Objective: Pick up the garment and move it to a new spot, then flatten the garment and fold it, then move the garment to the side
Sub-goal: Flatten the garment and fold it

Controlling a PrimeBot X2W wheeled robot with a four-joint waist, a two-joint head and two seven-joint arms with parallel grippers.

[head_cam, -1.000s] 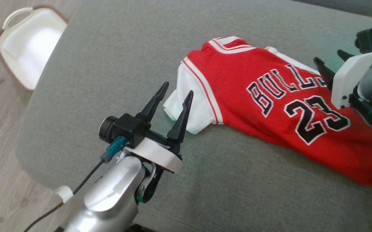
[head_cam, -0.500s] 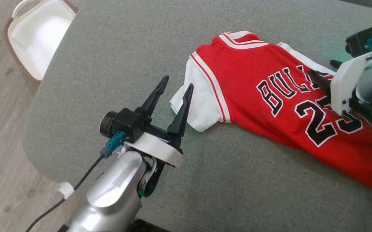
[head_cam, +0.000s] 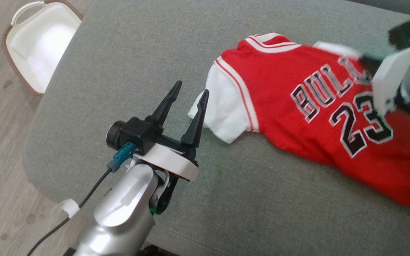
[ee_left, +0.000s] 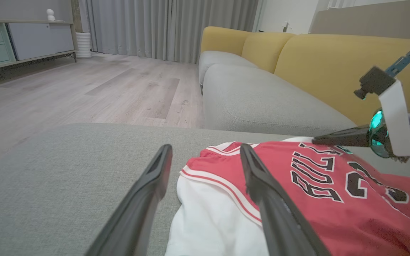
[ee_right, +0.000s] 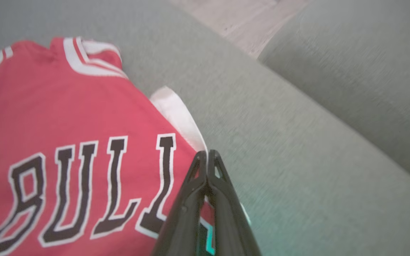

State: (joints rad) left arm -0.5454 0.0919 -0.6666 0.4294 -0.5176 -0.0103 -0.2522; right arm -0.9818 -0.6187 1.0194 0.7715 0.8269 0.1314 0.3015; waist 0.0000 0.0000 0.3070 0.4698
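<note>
The garment (head_cam: 283, 92) is a red "BULLS 23" jersey with white sleeves, lying spread on a grey cushion (head_cam: 137, 53). My left gripper (head_cam: 192, 87) is open, its fingers straddling the tip of the near white sleeve (head_cam: 226, 113). In the left wrist view the left gripper (ee_left: 205, 147) stands low over the garment (ee_left: 318, 199). My right gripper (head_cam: 363, 60) is blurred at the jersey's far edge. In the right wrist view the right gripper (ee_right: 206, 154) is shut on the garment (ee_right: 66, 106) where the red body meets the far white sleeve (ee_right: 176, 110).
A white basket (head_cam: 41, 42) with a brown rim sits on the wood floor left of the cushion. The cushion's rounded edge runs down the left side. A yellow-backed sofa (ee_left: 325, 53) stands behind, and a low cabinet (ee_left: 12, 42) far off.
My right gripper has gone from open to shut on the jersey's far edge. The head view has shifted. My left gripper stays open by the near sleeve.
</note>
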